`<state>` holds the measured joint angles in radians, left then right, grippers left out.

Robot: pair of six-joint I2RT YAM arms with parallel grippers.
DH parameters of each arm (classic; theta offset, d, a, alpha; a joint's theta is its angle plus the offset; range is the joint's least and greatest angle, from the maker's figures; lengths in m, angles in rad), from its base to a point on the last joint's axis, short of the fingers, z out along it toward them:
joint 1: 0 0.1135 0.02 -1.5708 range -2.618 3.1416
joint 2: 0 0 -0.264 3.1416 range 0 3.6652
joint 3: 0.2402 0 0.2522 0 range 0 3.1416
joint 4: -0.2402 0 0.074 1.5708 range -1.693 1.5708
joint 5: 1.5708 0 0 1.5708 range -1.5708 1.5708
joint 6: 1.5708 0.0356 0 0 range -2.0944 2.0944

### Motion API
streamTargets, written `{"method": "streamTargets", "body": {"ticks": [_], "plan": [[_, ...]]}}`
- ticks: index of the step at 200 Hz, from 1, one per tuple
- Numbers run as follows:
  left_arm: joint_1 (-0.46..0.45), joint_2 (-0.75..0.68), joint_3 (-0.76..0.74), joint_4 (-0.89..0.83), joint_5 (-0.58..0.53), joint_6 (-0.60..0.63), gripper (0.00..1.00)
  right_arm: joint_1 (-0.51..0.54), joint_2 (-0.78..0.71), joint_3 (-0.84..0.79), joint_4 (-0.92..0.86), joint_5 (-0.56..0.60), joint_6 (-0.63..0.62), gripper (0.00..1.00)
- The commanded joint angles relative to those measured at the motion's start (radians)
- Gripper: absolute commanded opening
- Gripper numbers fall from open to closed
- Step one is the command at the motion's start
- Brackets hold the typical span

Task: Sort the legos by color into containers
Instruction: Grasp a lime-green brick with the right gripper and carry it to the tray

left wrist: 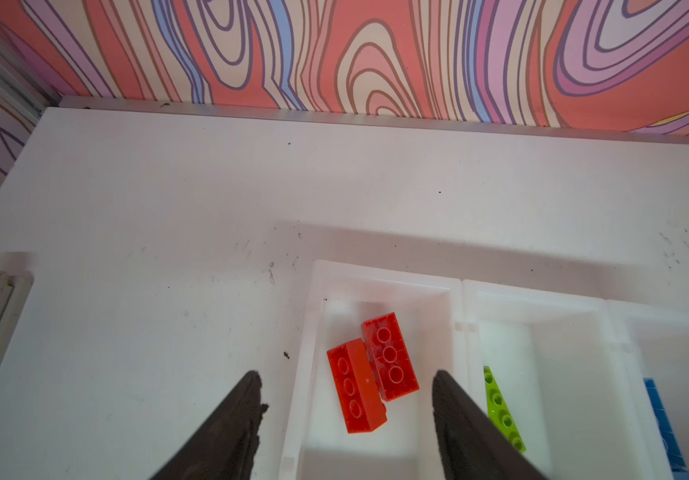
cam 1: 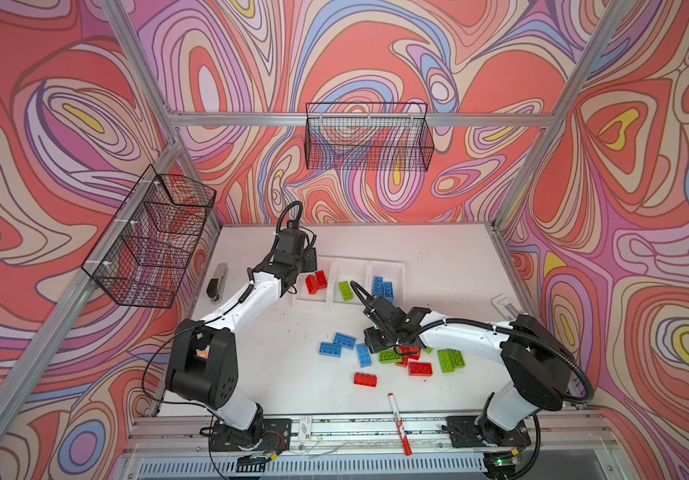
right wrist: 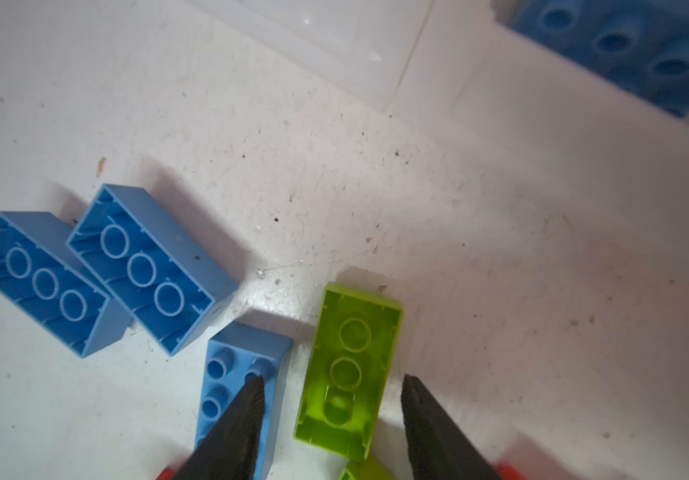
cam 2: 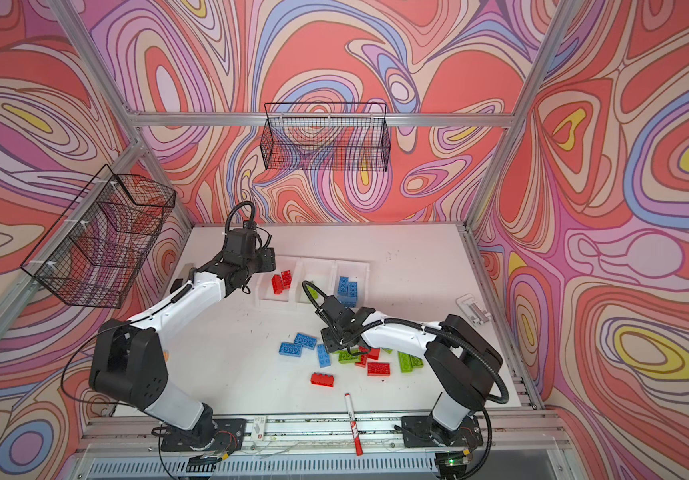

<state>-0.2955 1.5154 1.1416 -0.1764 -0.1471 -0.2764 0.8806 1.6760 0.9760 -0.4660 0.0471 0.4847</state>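
- While the white table (cam 1: 276, 332) carries everything, the three joined white containers (cam 1: 351, 260) sit toward its back, well apart from the loose legos (cam 1: 419, 368) nearer the front;
- left gripper (left wrist: 346, 374) hangs over the leftmost container, fingers spread wide with nothing between them; two red bricks (left wrist: 390, 357) lie touching each other in that container, beneath the gap;
- right gripper (right wrist: 332, 377) is down at the loose pile, fingers apart and straddling a lime green brick (right wrist: 349, 361) that lies hollow side up, with a gap on either side;
- one fingertip (right wrist: 251, 399) overlaps a blue brick (right wrist: 226, 370), studs up, just beside the green one;
- two more blue bricks (right wrist: 147, 266) lie hollow side up, touching, nearby.
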Motion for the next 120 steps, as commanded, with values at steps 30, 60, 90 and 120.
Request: {"method": "streamTargets", "body": {"ticks": [30, 60, 90, 120], "plan": [[0.006, -0.162, -0.193, 0.033, 0.021, -0.005, 0.68, 0.006, 0.074, 0.022, -0.011, 0.040, 0.019, 0.54], [0.006, -0.254, -0.281, 0.053, 0.055, -0.002, 0.69, 0.007, 0.106, 0.015, 0.021, 0.022, 0.040, 0.49], [0.006, -0.293, -0.298, 0.003, 0.061, 0.014, 0.68, 0.007, 0.102, 0.031, 0.007, 0.026, 0.039, 0.38], [0.006, -0.352, -0.328, -0.032, 0.106, 0.067, 0.69, 0.006, 0.037, 0.092, -0.053, 0.067, 0.014, 0.30]]}}
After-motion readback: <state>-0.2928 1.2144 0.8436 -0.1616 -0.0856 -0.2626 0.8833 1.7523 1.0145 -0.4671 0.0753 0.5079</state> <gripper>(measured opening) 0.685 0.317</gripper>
